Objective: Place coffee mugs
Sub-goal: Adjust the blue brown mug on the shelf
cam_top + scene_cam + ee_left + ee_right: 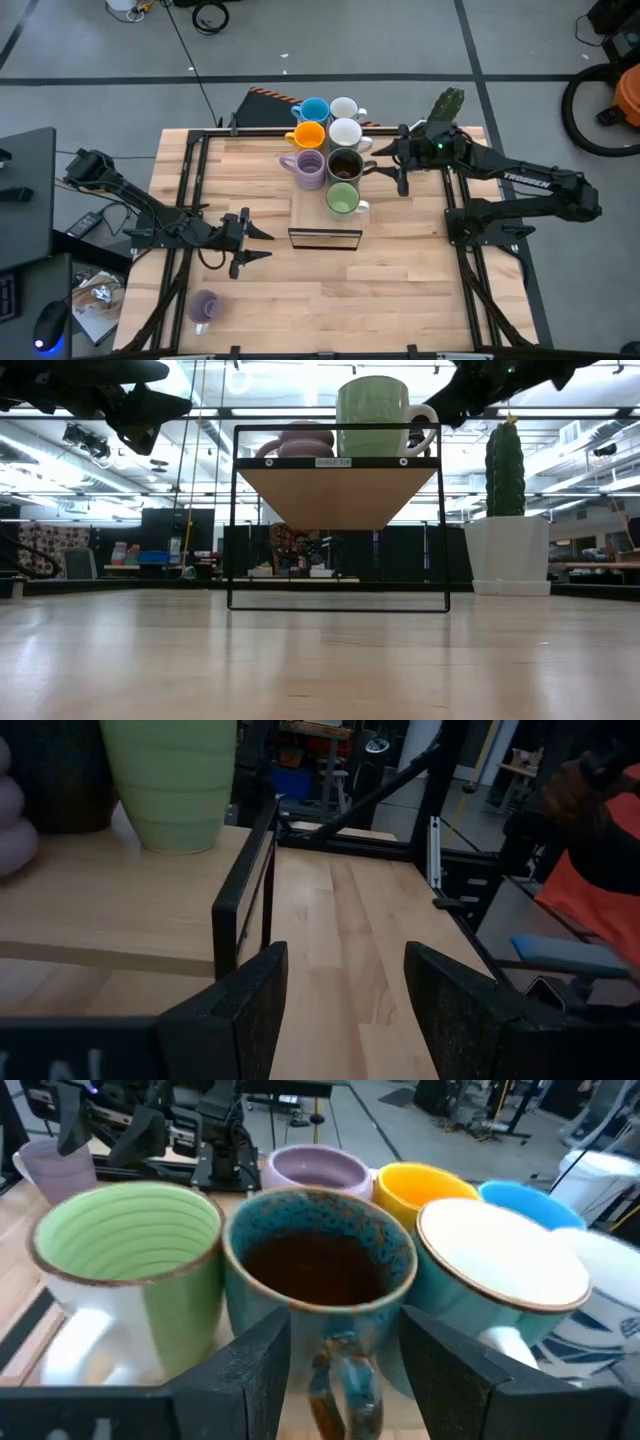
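Several coffee mugs stand close together on a raised wooden shelf (pixel 300 205) in a black frame: light blue (pixel 313 108), two white (pixel 345 120), orange (pixel 308 134), lavender (pixel 308 168), dark brown (pixel 345 163) and green (pixel 343 198). A second lavender mug (pixel 204 306) stands on the table at the near left. My right gripper (pixel 345 1370) is open at the shelf's right side. Its fingers stand either side of the dark brown mug's handle (pixel 340 1380), apart from it. My left gripper (pixel 345 1005) is open, left of the shelf's near corner, with nothing between its fingers.
A cactus in a white pot (pixel 505 530) stands at the table's far right, behind my right arm. The shelf's black frame (pixel 245 890) stands close in front of my left gripper. Bare tabletop lies along the near side (pixel 380 300).
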Controlling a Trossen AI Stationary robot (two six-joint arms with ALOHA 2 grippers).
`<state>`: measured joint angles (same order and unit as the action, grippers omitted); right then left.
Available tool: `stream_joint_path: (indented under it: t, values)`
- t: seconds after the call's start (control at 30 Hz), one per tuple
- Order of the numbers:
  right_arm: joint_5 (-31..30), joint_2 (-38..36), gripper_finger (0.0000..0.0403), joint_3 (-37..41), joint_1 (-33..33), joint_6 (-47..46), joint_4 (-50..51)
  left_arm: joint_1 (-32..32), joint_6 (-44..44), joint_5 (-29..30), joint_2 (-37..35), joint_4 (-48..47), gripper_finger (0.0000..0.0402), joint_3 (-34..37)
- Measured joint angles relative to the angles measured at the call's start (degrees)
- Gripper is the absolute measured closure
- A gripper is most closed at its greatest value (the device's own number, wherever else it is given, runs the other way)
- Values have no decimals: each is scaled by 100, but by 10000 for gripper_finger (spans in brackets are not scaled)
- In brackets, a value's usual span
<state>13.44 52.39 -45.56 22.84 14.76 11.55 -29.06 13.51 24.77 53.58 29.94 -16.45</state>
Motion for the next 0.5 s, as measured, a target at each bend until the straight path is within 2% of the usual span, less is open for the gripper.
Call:
stream_joint_path:
  t: [0.13,0.5]
  values:
    - [452,287,211,0,266,2,-160,0,116,3,2,1,194,0]
    - [485,764,211,0,322,-107,-254,0,235,4,0,1,194,0]
